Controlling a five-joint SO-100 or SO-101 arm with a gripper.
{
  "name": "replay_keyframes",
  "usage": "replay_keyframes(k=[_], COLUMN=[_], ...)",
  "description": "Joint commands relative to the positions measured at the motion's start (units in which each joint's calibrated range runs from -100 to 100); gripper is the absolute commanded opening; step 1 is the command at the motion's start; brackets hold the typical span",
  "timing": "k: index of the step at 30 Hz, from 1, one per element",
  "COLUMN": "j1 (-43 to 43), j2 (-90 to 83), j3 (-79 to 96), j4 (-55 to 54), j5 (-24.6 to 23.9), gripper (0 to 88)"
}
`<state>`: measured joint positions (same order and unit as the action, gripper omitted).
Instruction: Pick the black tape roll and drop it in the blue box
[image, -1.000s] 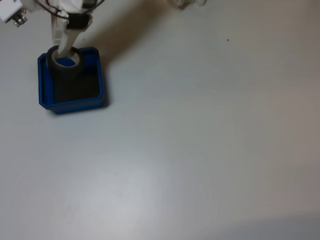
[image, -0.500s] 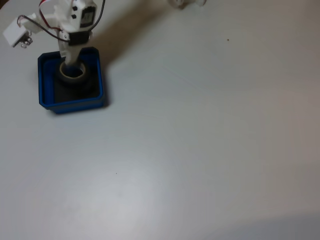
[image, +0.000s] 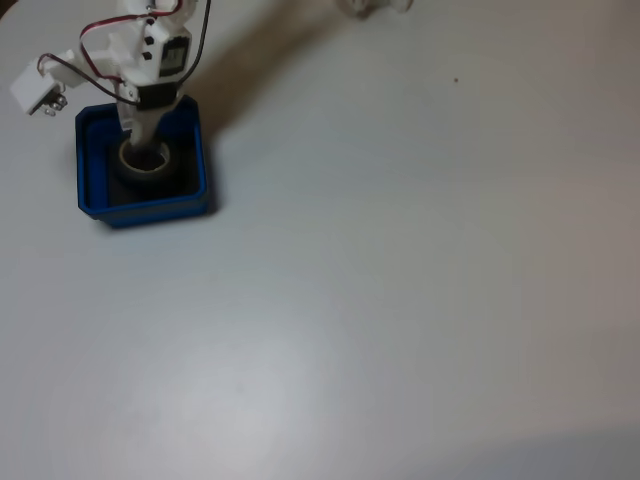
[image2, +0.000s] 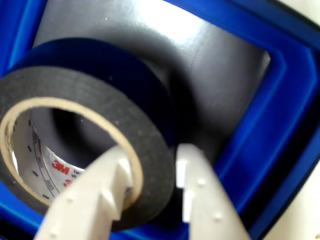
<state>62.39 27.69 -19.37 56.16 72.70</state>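
Observation:
In the fixed view the blue box (image: 140, 208) sits at the far left of the white table. The black tape roll (image: 161, 172) lies low inside it, over the dark floor. My gripper (image: 138, 150) reaches down into the box from above. The wrist view shows the black tape roll (image2: 90, 65) with its pale core close up, and my gripper (image2: 154, 162) shut across its wall. One white finger is inside the core and the other finger (image2: 195, 190) is against the outside. The blue box (image2: 280, 115) rim surrounds them.
A small white part (image: 35, 85) on red and black wires hangs off the arm, left of the box. A white object (image: 375, 5) pokes in at the top edge. The bare white table (image: 400, 300) stretches to the right and front.
My gripper has gone down with the tape roll, from above the box's far rim to low inside the box. The arm's upper part has come further into view.

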Motion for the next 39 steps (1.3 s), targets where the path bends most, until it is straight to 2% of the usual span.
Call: replay_keyframes(k=[1,29,35,39], j1=[-0.30,-1.67,-1.57,-1.57], j2=[-0.18,2.75,2.58,2.50], j3=[-4.44,-4.44,-4.44,-4.44], j4=[-1.78,-2.36,-2.36,-2.36], j5=[0.23,0.31,0.40,0.40], gripper=[1.4,2.2,11.0,13.2])
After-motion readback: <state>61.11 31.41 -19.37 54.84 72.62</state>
